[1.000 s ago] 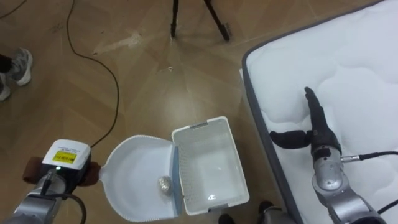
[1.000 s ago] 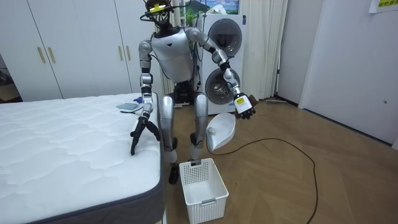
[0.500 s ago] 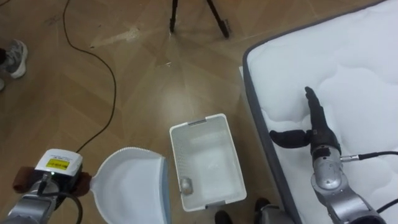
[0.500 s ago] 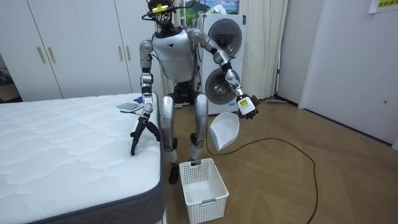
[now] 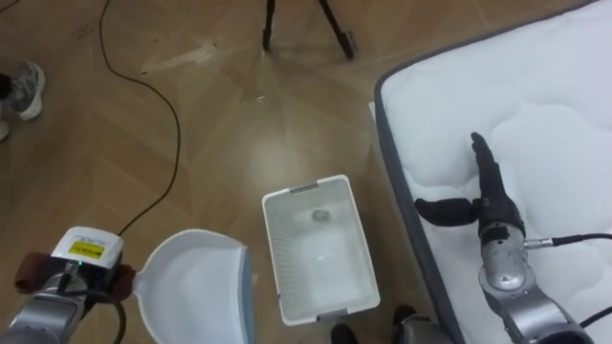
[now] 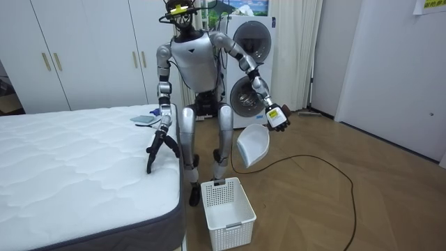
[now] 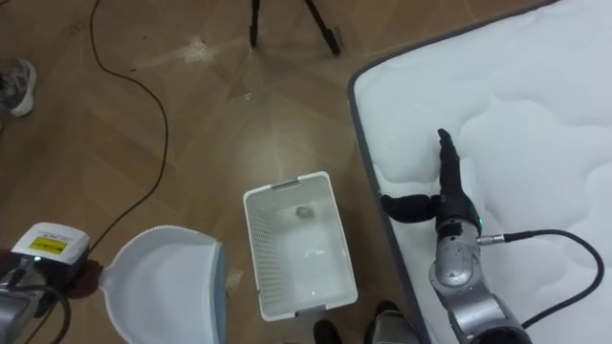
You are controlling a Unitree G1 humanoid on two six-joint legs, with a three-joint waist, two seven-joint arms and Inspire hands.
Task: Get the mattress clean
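Note:
A white dustpan (image 5: 196, 287) hangs tilted over the wooden floor, left of a white slotted basket (image 5: 344, 277). My left hand (image 5: 72, 277) is shut on its brown handle at the lower left. A small grey crumpled ball (image 5: 320, 216) lies inside the basket near its far end. My right hand (image 5: 488, 205) rests on the white mattress (image 5: 545, 115) near its edge, open, with straight fingers and the thumb spread. In the room view I stand beside the bed (image 6: 77, 174), with the basket (image 6: 228, 222) at my feet and the dustpan (image 6: 252, 146) held out to the side.
Tripod legs (image 5: 306, 24) stand on the floor beyond the basket. A person's shoe (image 5: 24, 91) shows at the far left. A blue-grey item (image 6: 146, 120) lies on the bed's far corner. Washing machines (image 6: 244, 77) and white wardrobes (image 6: 83, 49) line the wall behind me.
The ball left the dustpan and dropped into the basket, ending near its far end. My left hand drew the dustpan away to the left. The right hand stayed put.

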